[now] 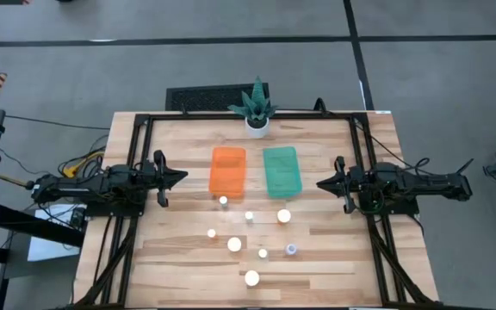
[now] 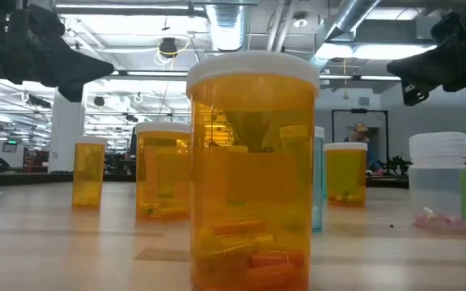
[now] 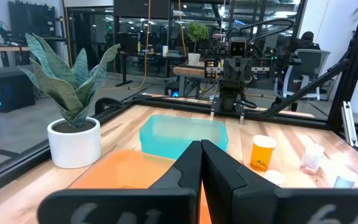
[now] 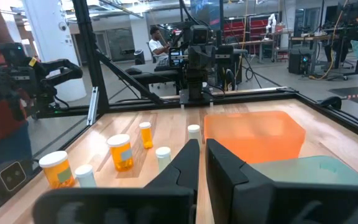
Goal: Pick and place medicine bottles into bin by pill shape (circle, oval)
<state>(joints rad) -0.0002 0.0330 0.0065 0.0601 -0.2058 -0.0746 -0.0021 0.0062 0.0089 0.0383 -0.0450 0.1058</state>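
Several small medicine bottles with white caps stand upright on the wooden table, from one just near of the orange bin to the nearest one. One is bluish-clear. The low view shows an amber bottle close up. The orange bin and the green bin lie side by side beyond the bottles. My left gripper hovers left of the orange bin, shut and empty; it also shows in its wrist view. My right gripper hovers right of the green bin, slightly open and empty, as its wrist view shows.
A white pot with a green plant stands at the table's far edge behind the bins. A black frame runs round the table top. Bare wood lies left and right of the bottles.
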